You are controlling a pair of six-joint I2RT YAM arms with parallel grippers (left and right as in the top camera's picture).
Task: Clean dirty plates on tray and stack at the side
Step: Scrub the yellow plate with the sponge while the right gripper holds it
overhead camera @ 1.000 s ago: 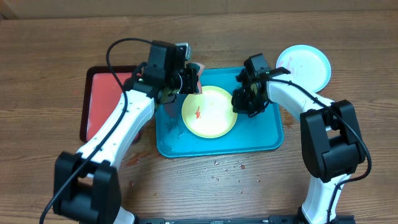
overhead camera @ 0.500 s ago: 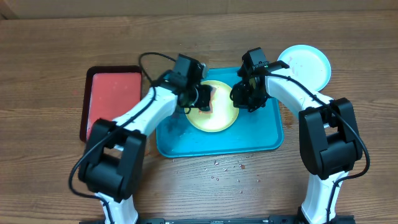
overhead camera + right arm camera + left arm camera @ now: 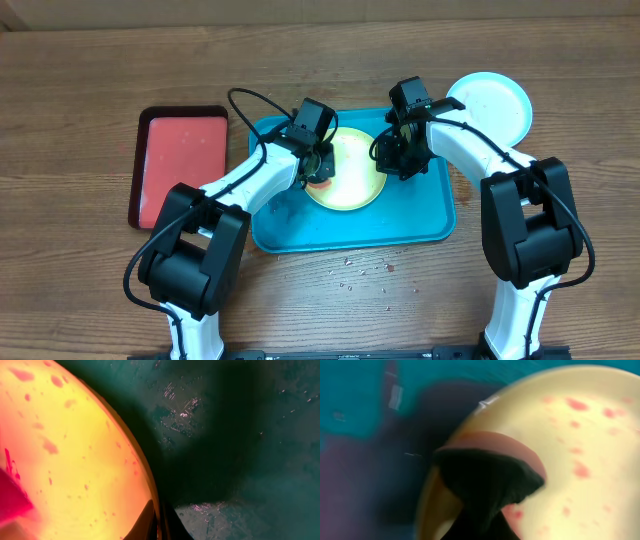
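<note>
Left end effector (image 3: 320,172) pinches a soft sponge (image 3: 490,477) (dark-faced) on the glossy plate (image 3: 358,188).

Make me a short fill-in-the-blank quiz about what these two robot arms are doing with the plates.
1. The yellow-green plate lies on the ___ tray.
2. The right gripper is shut on that plate's ___.
3. The left gripper holds a sponge against the plate's ___-spotted surface.
4. The pale blue plate lies off the tray, on the wooden ___.

Missing words: turquoise; rim; red; table.
</note>
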